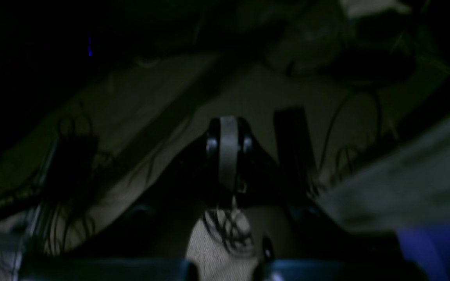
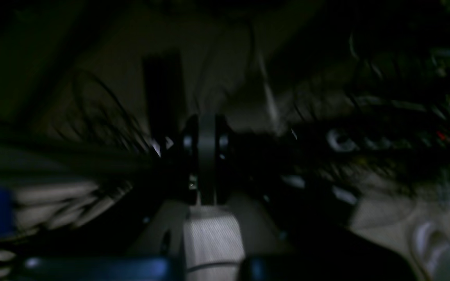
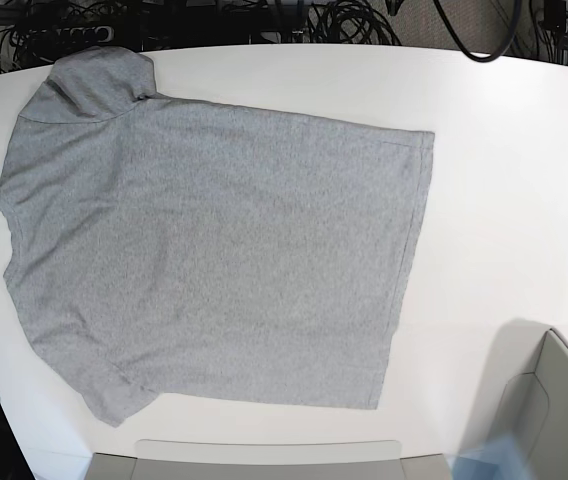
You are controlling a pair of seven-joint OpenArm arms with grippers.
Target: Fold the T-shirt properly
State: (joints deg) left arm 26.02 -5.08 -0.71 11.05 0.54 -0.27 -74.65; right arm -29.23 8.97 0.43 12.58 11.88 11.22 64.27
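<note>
Grey T-shirt flat, plain-side up

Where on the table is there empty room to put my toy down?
The widest bare patch of the white table is right of the T-shirt hem, reaching the grey bin at the lower right corner. A thin strip runs along the far edge above the shirt. The left half is covered by the shirt.
</note>
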